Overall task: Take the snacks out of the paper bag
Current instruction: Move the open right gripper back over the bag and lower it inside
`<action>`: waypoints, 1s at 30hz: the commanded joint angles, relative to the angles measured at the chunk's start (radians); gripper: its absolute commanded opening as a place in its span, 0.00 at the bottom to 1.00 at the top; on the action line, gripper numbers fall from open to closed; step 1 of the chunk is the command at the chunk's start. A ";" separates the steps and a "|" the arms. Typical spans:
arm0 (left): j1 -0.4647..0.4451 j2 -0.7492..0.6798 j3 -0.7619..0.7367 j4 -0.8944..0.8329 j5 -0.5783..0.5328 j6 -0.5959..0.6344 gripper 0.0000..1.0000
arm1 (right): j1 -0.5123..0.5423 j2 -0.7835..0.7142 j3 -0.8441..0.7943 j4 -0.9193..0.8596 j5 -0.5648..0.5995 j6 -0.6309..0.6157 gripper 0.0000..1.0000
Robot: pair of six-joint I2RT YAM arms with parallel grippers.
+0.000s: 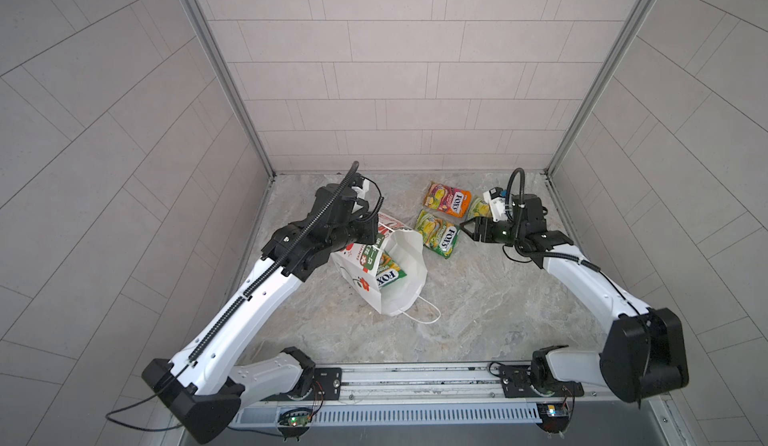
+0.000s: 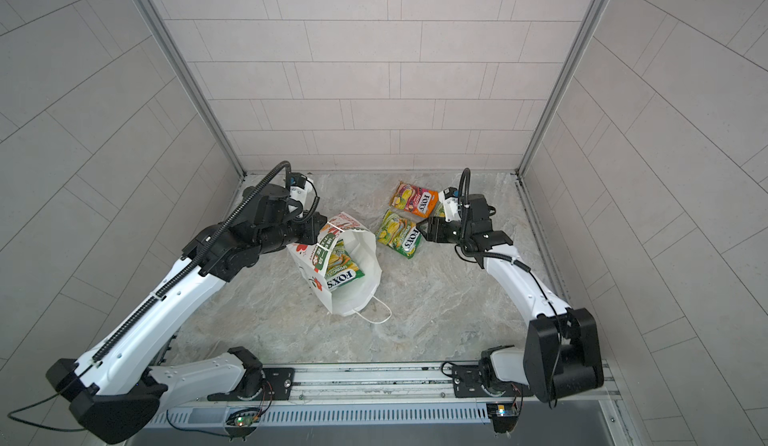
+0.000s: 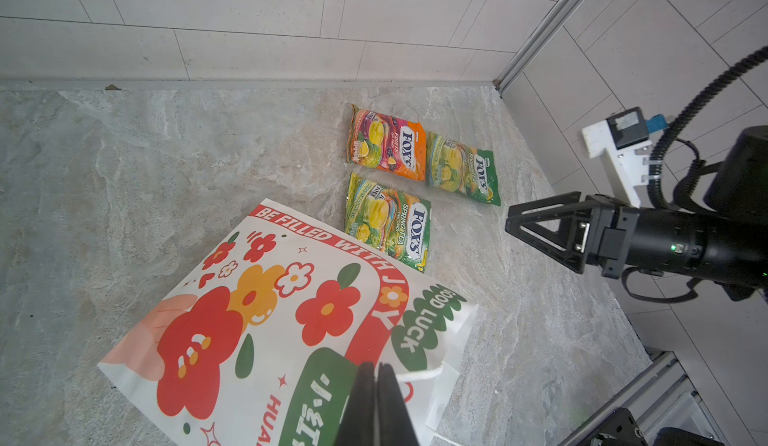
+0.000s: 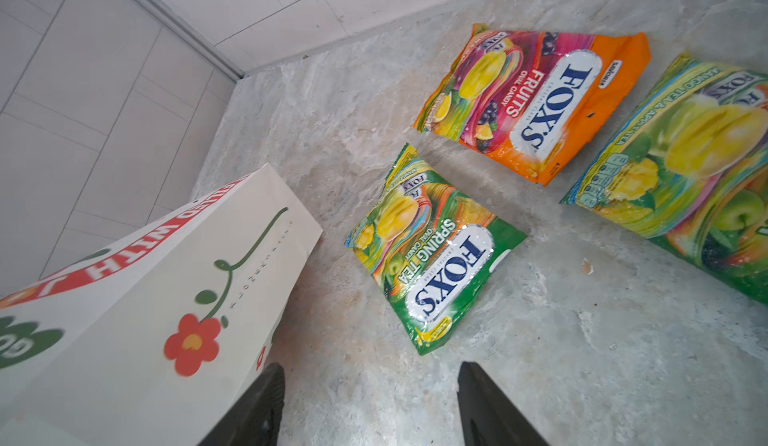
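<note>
My left gripper [image 3: 377, 398], jaws pressed together on the cord handle of the paper bag [image 3: 257, 319], props the tilted mouth open. My right gripper [image 4: 370, 371] hangs spread and empty over the marble table [image 1: 478, 298].

The pinch is on a thin cord. I judge that a hard pull could tear or slip it, and the mouth would fold over what is inside. My right jaws could also snag the other cord handle [image 1: 424, 315] on the way in, or lose a glossy packet.

One green-and-yellow snack [image 1: 388, 275] shows inside the mouth, just below my left gripper and across the bag wall from my right. Three lie out on the table: a green one [image 4: 432, 257] just ahead of my right fingertips, then the orange one [image 4: 536, 103] and another green one [image 4: 681, 161] beyond. I cannot see deeper into the bag.
</note>
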 commanded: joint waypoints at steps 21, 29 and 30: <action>-0.002 0.033 -0.028 0.280 -0.013 -0.209 0.00 | 0.576 -0.134 -0.096 0.099 0.142 0.183 0.64; -0.001 0.062 -0.036 0.386 -0.066 -0.254 0.00 | 0.643 -0.034 -0.081 0.207 0.221 0.341 0.56; -0.001 0.064 -0.037 0.399 -0.074 -0.258 0.00 | 0.650 -0.025 -0.084 0.226 0.241 0.363 0.55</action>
